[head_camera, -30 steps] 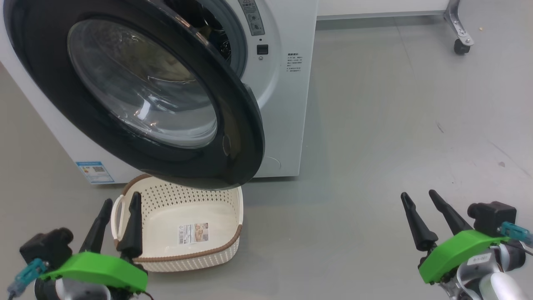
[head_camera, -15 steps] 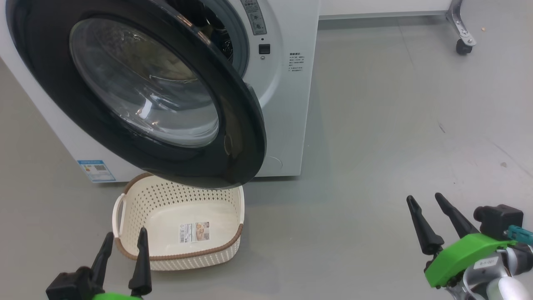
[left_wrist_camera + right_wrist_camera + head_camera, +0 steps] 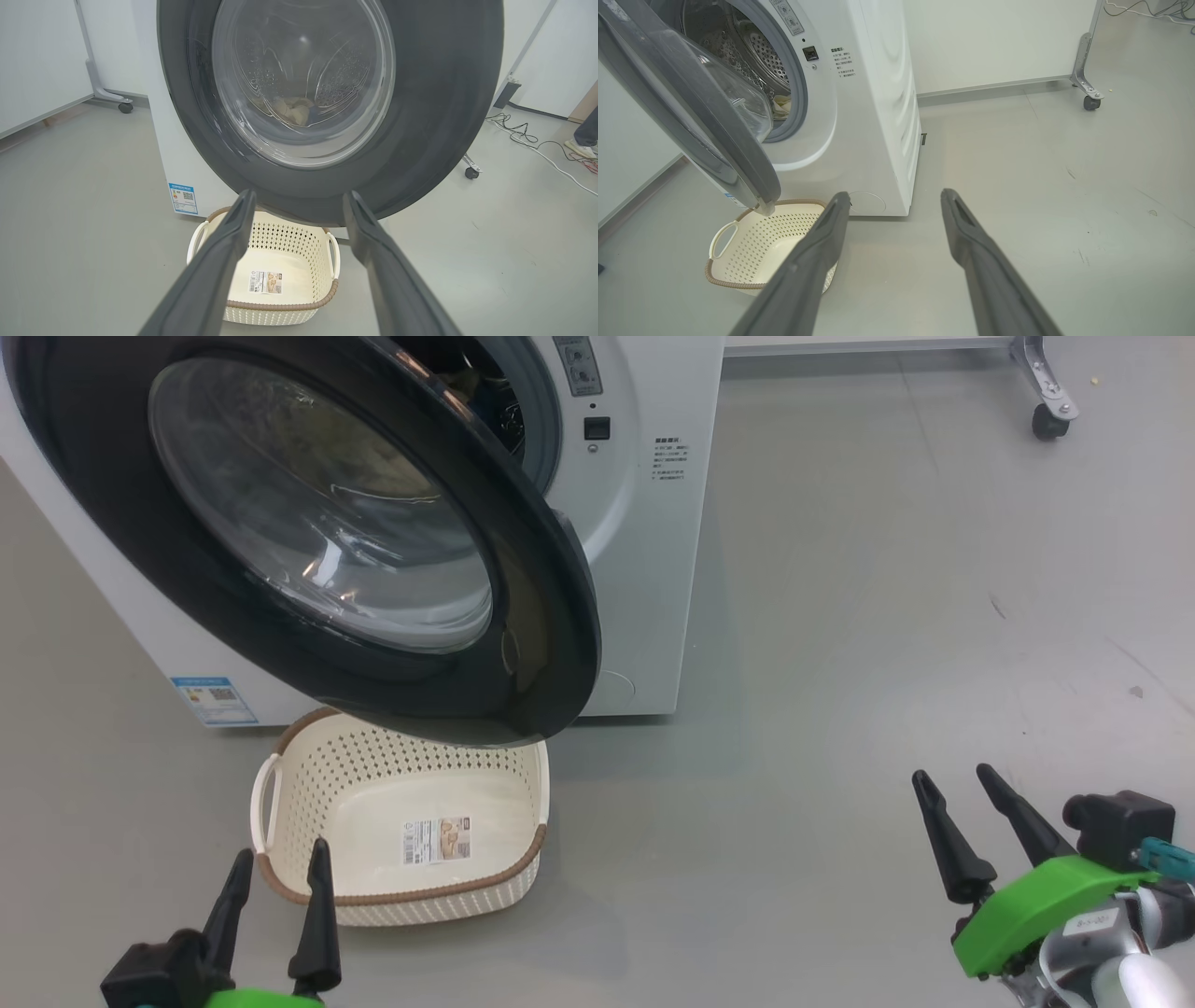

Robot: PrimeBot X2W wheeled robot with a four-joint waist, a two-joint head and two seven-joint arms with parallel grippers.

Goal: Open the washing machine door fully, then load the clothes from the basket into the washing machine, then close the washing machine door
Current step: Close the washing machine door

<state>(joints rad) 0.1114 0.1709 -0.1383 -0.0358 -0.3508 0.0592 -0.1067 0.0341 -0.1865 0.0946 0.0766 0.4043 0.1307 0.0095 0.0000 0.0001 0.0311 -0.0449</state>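
The door (image 3: pixel 308 532) stands part open, swung out from the washer (image 3: pixel 644 569) on its left-hand hinge. Its black rim hangs over the back end of the basket (image 3: pixel 439 915) without touching it. Through the glass bowl, and past the door's free edge, the clothes (image 3: pixel 782 106) lie in a pale yellow heap at the bottom of the drum (image 3: pixel 756 51), with a dark blue bit among them in the left wrist view. The basket sits on the grey floor (image 3: pixel 840 663) just in front of the washer, below the door, with a sticker (image 3: pixel 436 840) on its bottom. A blue label (image 3: pixel 214 700) marks the washer's lower left corner.

The left gripper (image 3: pixel 283 849) is low at the near side of the basket, its two fingers spread apart and holding nothing, pointing up toward the door's lower rim. The right gripper (image 3: pixel 950 772) hangs well off to the right over bare floor, fingers likewise spread and holding nothing, aimed at the washer's right corner.

Further back a caster (image 3: pixel 1047 423) of a metal frame rests on the floor. Off to the washer's far side cables (image 3: pixel 523 135) trail across it, near a person's shoe (image 3: pixel 579 148).
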